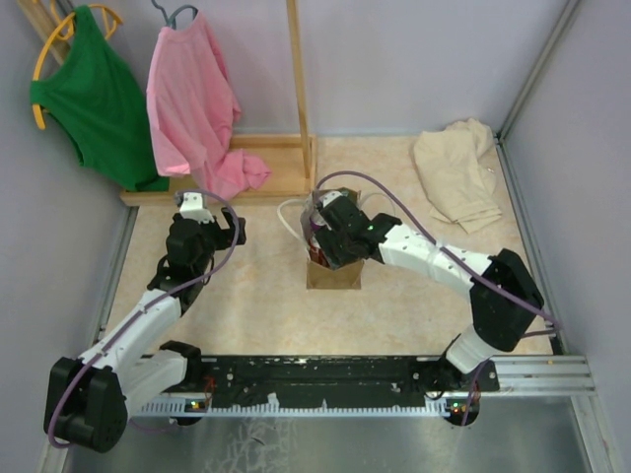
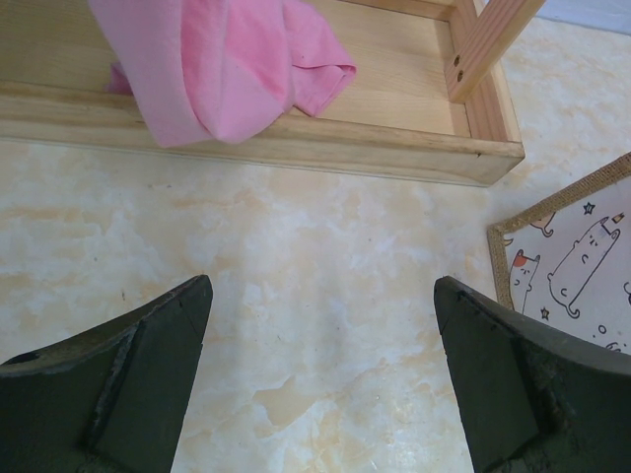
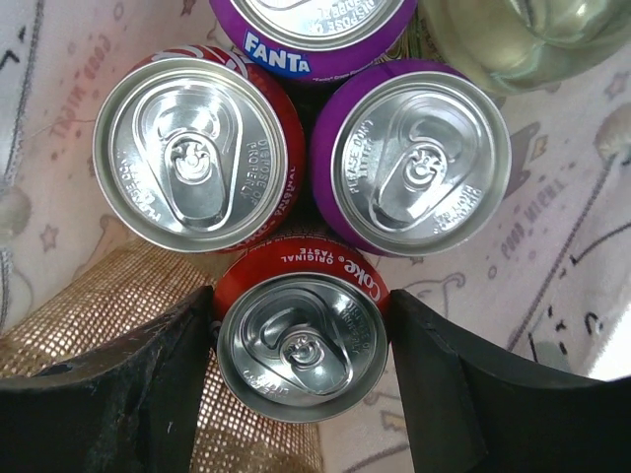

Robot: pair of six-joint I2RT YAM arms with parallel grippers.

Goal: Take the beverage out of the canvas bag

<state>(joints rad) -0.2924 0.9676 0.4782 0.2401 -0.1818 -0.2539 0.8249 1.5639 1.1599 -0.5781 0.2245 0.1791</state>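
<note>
beverage: red Coke can [image 3: 302, 350], silver lid, tab flat, upright inside canvas bag [image 3: 99, 305] | right gripper [image 3: 301, 301]: closed against can's two sides | ahead: second red can [image 3: 197, 153] and purple can [image 3: 409, 163], tightly packed | flanks: bag walls close | left gripper [image 2: 322, 286]: spread wide, empty, over bare table [image 2: 296, 227]

Pink shirt [image 1: 192, 99], green shirt [image 1: 94, 94], beige cloth [image 1: 455, 172]

You have a tan-brown canvas bag [image 1: 333, 276] with a white panel [image 2: 577, 266] printed with line-drawn cats and stars. Cans noted: a red Coke can [image 3: 301, 350], a second red can [image 3: 197, 148], a purple Fanta can [image 3: 286, 44] and a second purple can [image 3: 409, 163], all silver-topped. Tabletop [image 1: 246, 296]: cream, marbled. Pink garment [image 1: 197, 99], green garment [image 1: 94, 99], pale beige cloth [image 1: 455, 172].
</note>
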